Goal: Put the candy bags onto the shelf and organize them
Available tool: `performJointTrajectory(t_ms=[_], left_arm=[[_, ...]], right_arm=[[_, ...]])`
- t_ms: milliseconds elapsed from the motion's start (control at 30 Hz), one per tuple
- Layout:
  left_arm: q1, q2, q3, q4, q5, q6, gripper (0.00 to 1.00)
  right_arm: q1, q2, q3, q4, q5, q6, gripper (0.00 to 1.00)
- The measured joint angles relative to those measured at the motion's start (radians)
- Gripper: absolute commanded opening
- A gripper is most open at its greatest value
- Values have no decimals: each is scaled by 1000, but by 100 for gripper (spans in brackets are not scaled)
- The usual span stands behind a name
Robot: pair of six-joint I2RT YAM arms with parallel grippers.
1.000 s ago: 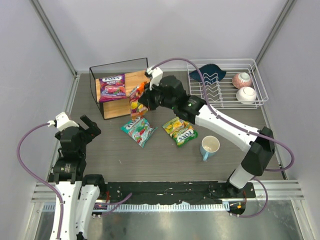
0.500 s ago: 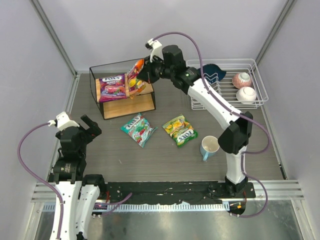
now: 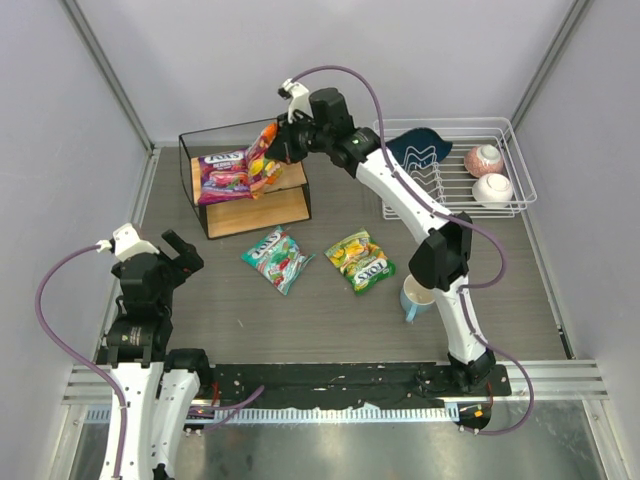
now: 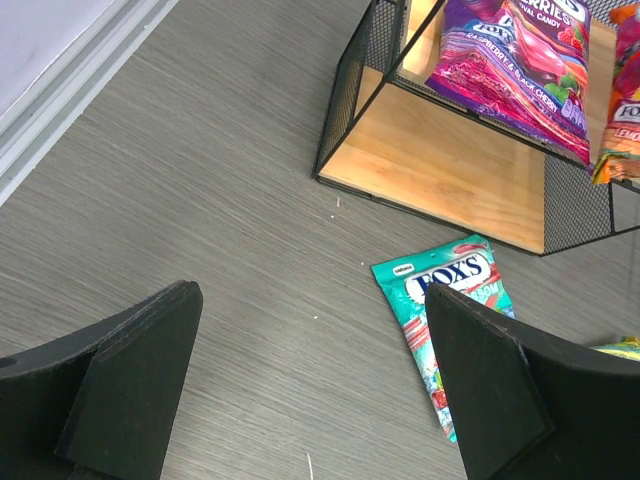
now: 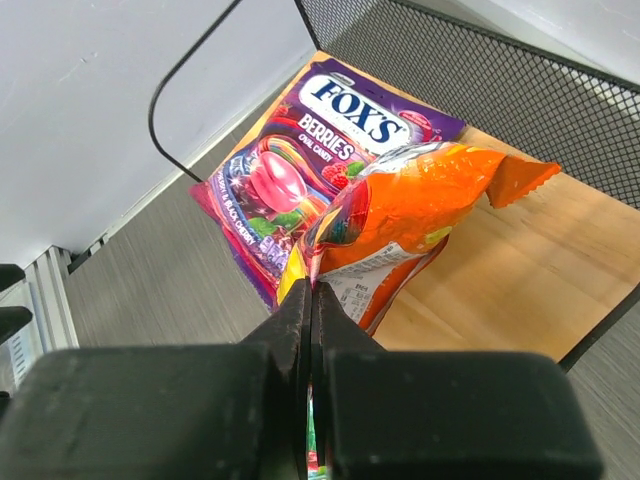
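While your right gripper [image 5: 312,292] hangs over the shelf [image 5: 520,270] top, pinched tight on the red-orange bag [image 5: 410,205] | step: second bag going beside the purple bag [image 3: 224,172] | next: lower flat, clear of it, then release | your left gripper [image 4: 310,360] wide, idle

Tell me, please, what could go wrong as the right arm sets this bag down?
1. The orange bag hangs partly over the purple bag; released here, it may land overlapping it.
2. The right gripper pinches only the bag's edge, so it could slip and miss the shelf.
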Motion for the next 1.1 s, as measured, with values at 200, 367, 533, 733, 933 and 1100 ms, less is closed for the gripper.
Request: performJointTrajectory(t_ms=[200, 367, 533, 733, 933, 1100], left_arm=[[0, 0, 0, 0, 0, 0, 100], [0, 0, 0, 0, 0, 1, 100], [0, 0, 0, 0, 1, 2, 100], [0, 0, -2, 0, 7, 2, 100], [0, 0, -2, 0, 7, 3, 100], [0, 0, -2, 0, 7, 3, 100]], right_arm=[[-11, 40, 10, -8, -3, 0, 1], [-18, 59, 30, -7, -2, 0, 1], [-23, 72, 40, -6, 6, 0, 1], [-24, 77, 41, -5, 24, -4, 13], [-26, 77, 42, 11, 79, -29, 48], [-34, 77, 42, 48, 138, -48, 61]])
